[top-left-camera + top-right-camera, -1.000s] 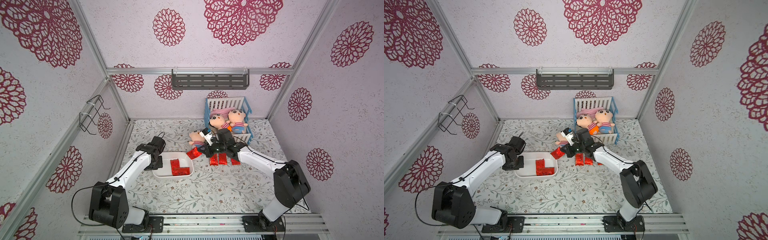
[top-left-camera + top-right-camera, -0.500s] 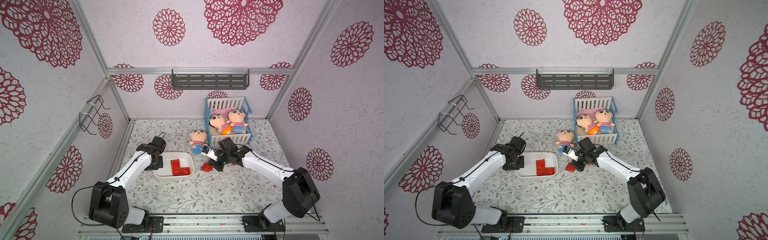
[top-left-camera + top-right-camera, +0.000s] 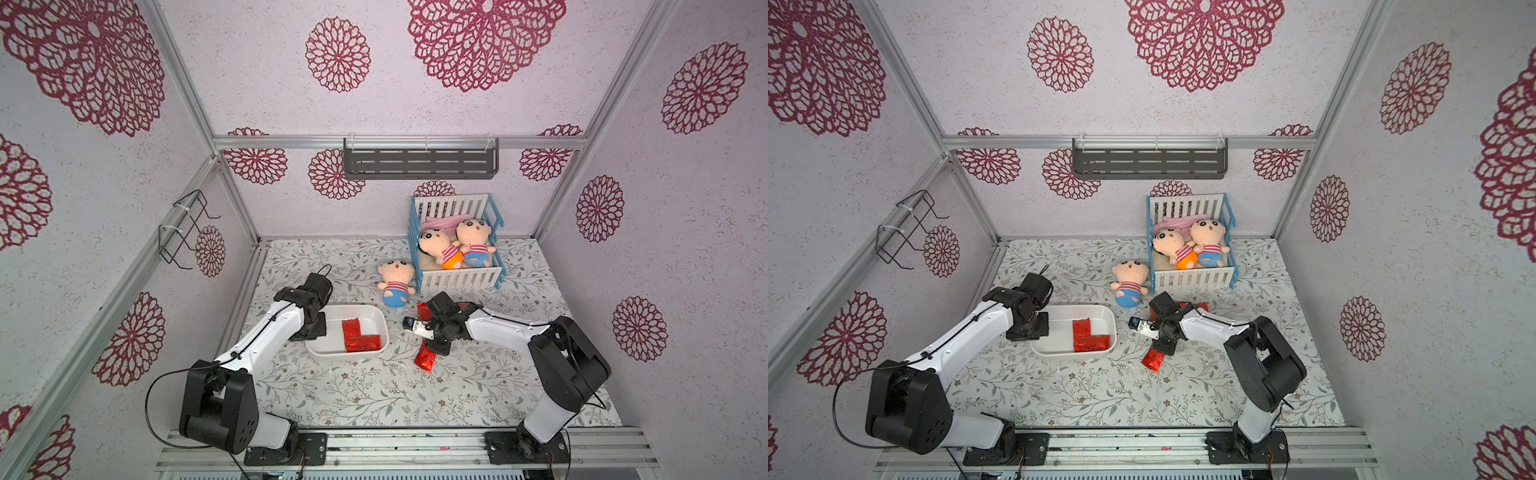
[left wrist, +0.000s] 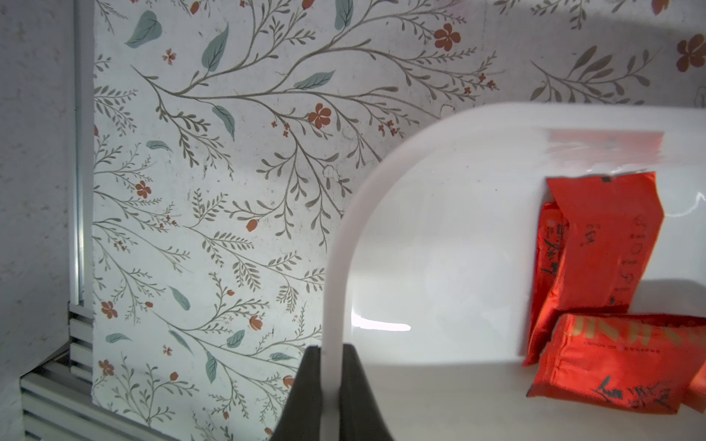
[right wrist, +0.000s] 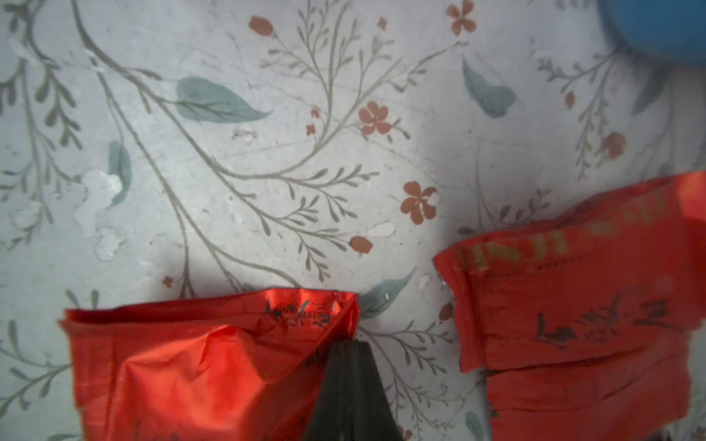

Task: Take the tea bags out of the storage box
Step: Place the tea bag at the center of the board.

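Your left jaws are clamped on the storage box (image 4: 333,275) rim. Your right jaws are closed, pinching one red tea bag (image 5: 198,366) by its edge, just beside the box over the table (image 3: 374,395). More tea bags (image 3: 358,336) lie in the box, other bags (image 5: 573,324) on the table

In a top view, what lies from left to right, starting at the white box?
First the storage box → doll lying on the table → tea bag in the right pincer → blue-trousered doll in the crib.
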